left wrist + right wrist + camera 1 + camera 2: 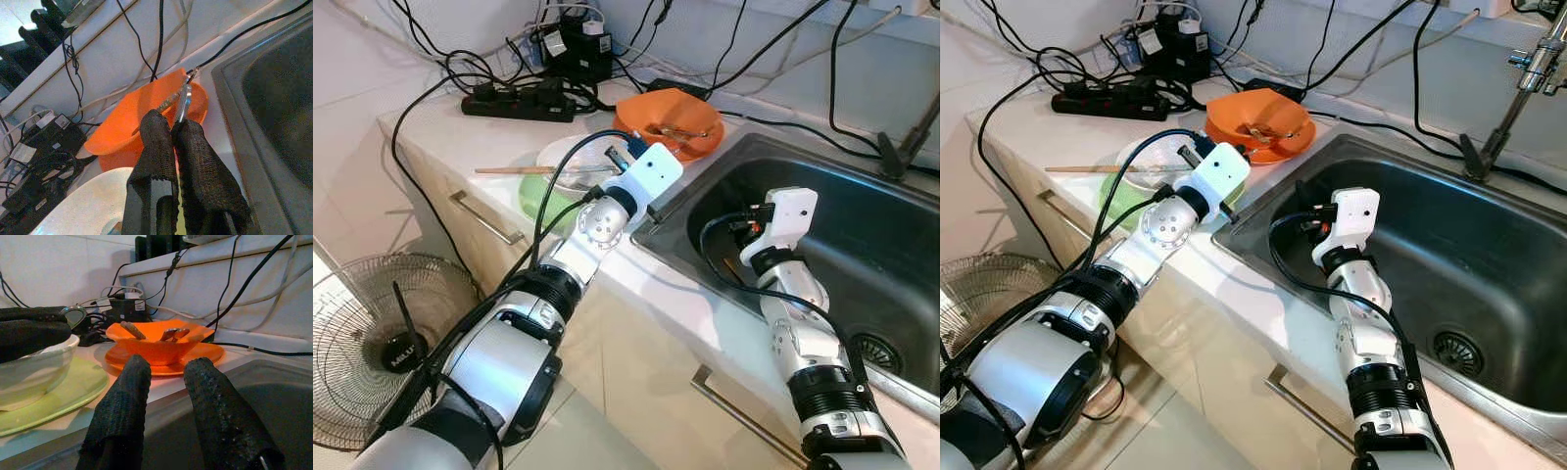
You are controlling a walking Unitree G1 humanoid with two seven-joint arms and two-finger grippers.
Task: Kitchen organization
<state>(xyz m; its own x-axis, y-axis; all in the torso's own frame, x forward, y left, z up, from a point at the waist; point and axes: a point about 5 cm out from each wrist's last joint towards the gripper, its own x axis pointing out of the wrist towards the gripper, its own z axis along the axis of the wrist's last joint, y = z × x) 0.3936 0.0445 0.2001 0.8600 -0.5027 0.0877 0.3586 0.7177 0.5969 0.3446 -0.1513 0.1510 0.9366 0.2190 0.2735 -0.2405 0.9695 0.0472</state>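
We log: left gripper [175, 128], centre frame, jaws pinching a thin metal spoon [184, 100] in front of the orange plastic bowl [672, 124] on the desk [460, 147], upper centre. Right gripper [164, 377], centre-right, above the steel sink [862, 245], jaws spread, nothing held. White bowl [1151, 157] sits on green plate [58, 391], left of orange bowl.
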